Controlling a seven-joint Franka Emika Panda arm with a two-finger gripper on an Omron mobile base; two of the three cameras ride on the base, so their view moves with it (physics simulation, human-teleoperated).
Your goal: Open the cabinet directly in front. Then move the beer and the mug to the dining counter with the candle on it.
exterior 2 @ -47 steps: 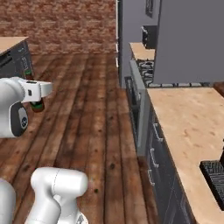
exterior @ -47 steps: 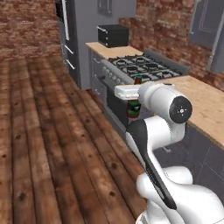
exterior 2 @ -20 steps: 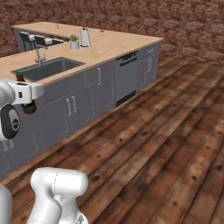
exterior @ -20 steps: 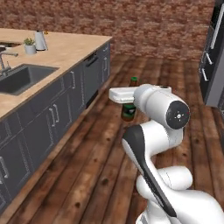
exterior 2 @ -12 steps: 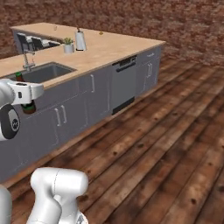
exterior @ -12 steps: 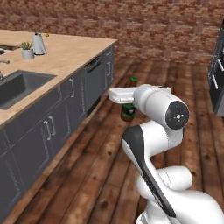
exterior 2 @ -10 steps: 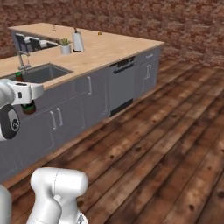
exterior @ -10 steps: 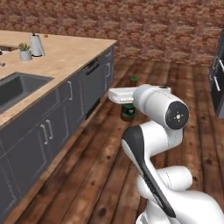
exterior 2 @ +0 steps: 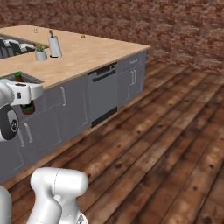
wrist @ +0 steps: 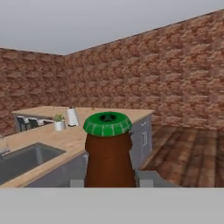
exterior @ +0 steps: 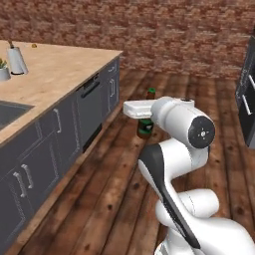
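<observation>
My gripper (exterior: 145,118) is shut on the beer (exterior: 146,127), a dark brown bottle with a green cap and a green-and-black label, held upright in the air over the wooden floor. From the right base camera the beer (exterior 2: 27,107) hangs under the white hand, and the gripper (exterior 2: 26,103) sits at the far left in front of the sink counter. In the hand view the beer (wrist: 108,153) stands between the two fingertips of the gripper (wrist: 109,182). The mug, the cabinet, the candle and the dining counter are out of view.
A wood-topped counter (exterior: 60,79) with grey cupboard fronts runs along the left. It carries a sink (exterior 2: 22,78), a potted plant (exterior 2: 40,53) and a paper-towel roll (exterior 2: 54,46). A dishwasher front (exterior 2: 103,94) sits below. Dark units (exterior: 247,99) stand at the right. Wooden floor (exterior 2: 166,144) stretches to the brick wall.
The whole picture has shifted: the base has kept moving, and the sink counter has slid left and nearer in both base views. The beer stays in the gripper as before.
</observation>
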